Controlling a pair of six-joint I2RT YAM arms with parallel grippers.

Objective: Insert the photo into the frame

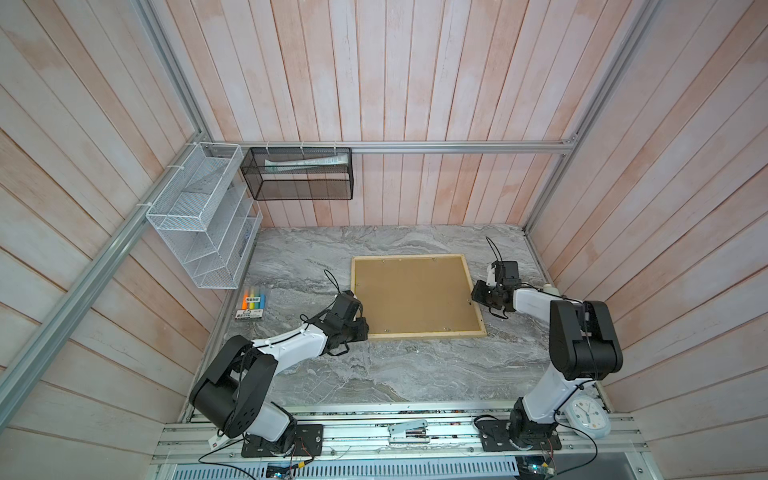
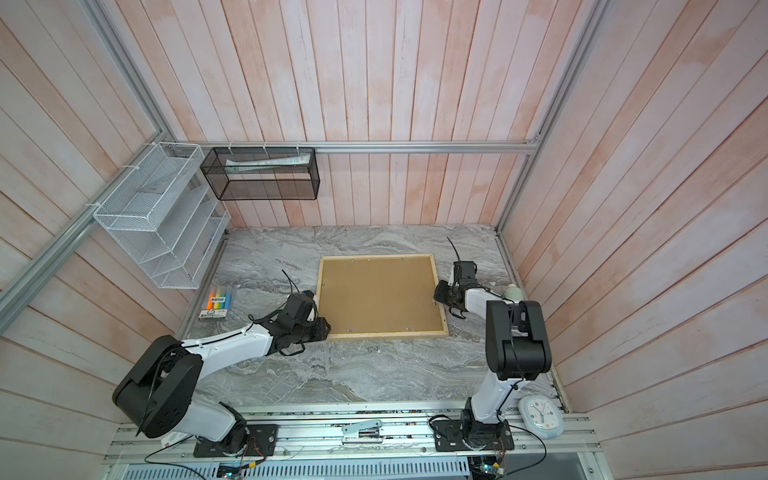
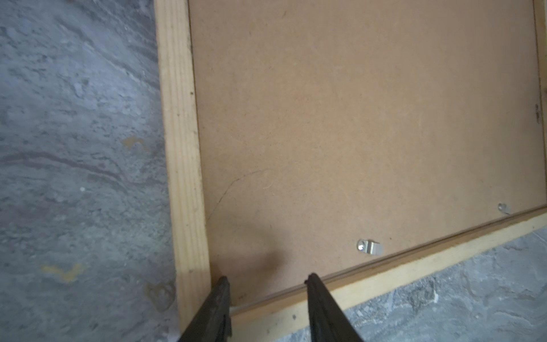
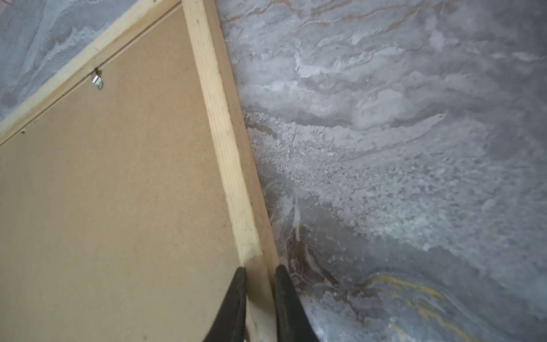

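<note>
The frame of pale wood strips lies flat on the marble table, back side up, in both top views. A plain brown backing board fills it, held by small metal tabs. The photo is hidden. My left gripper hovers over the frame's near-left corner; in the left wrist view it stands open above the board's corner. My right gripper is at the frame's right side. In the right wrist view it is shut on that wood strip, one finger on each side.
A pack of coloured highlighters lies left of the frame. A white mesh organizer and a black mesh basket hang on the walls. A white clock leans by the right arm's base. Grey marble table stretches in front.
</note>
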